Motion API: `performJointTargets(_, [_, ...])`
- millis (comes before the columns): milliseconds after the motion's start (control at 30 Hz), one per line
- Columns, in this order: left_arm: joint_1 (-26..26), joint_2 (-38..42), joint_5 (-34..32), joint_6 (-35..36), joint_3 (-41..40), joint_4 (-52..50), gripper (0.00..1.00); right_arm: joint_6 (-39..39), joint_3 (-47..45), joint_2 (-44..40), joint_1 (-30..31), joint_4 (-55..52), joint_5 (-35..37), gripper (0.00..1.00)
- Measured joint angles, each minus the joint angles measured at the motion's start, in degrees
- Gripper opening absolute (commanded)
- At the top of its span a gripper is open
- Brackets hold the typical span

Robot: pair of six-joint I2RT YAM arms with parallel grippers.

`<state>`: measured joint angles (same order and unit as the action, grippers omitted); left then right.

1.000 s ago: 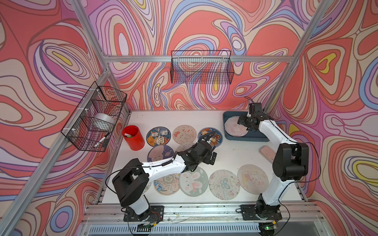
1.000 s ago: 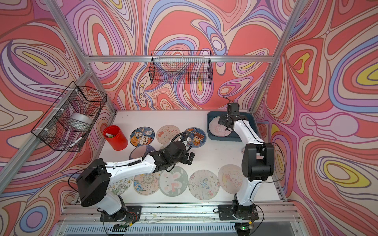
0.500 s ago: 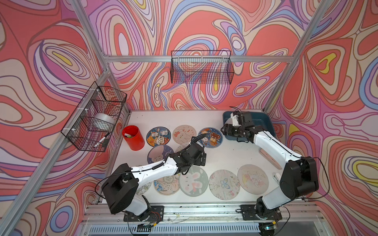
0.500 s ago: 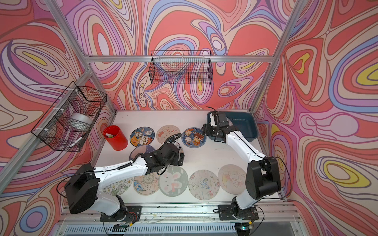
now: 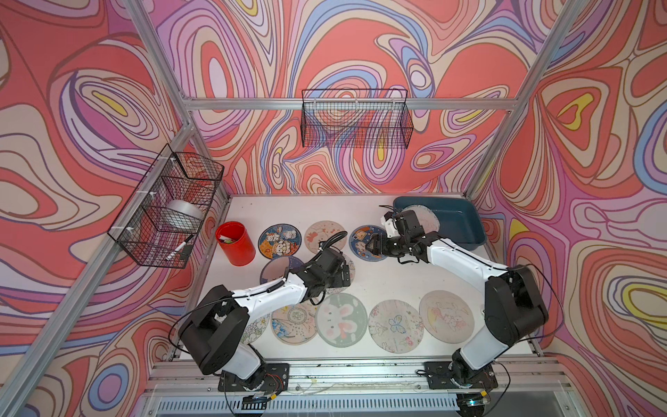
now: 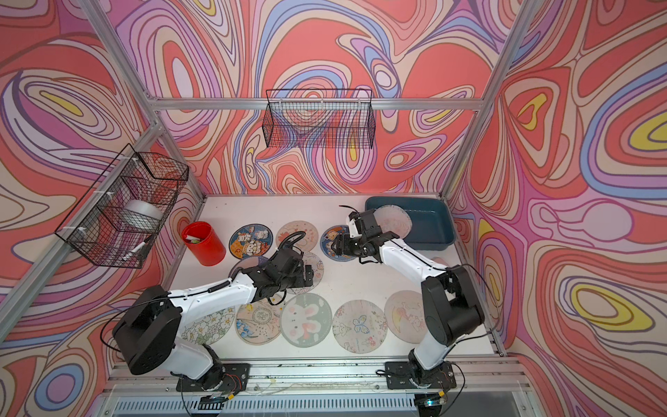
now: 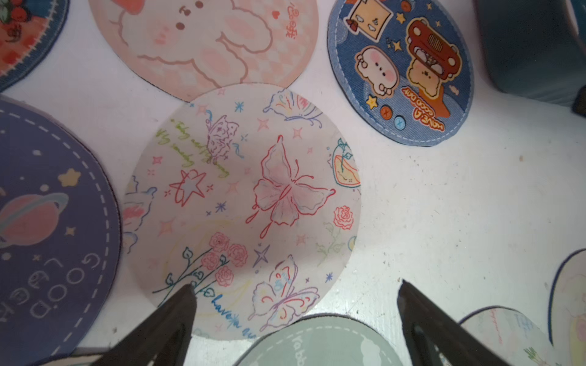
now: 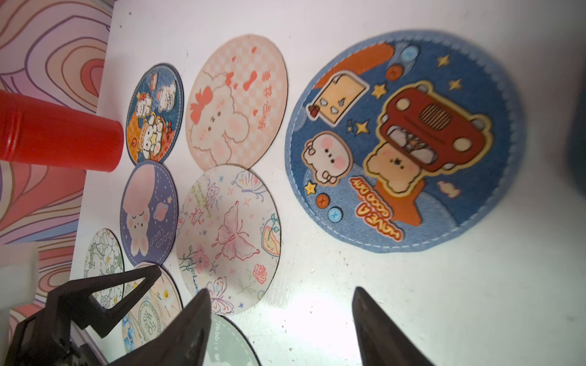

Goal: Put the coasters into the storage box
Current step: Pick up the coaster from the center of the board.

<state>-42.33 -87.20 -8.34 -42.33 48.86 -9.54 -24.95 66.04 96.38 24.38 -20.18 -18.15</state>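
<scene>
Storage box (image 5: 460, 225), one pale coaster (image 5: 429, 220) inside, red cup (image 5: 236, 249) holding small bits

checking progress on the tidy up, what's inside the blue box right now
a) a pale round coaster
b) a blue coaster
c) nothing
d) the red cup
a: in both top views a pale coaster lies inside the blue box, partly hidden by the right arm.
</scene>
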Motion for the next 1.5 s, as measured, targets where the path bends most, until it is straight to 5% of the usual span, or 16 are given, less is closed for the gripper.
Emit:
performJointTargets(867, [6.6,-3.0,8.1,-5.2,-5.5,9.8,1.00,-3.7,1.2,14.2,4.9,4.4,-4.1,0.59])
performJointTargets(1500, [6.8,-1.7,5.7,-5.3,-5.6,7.3,1.00,-3.7,5.1,17.8,5.6,5.2,-5.3,0.55])
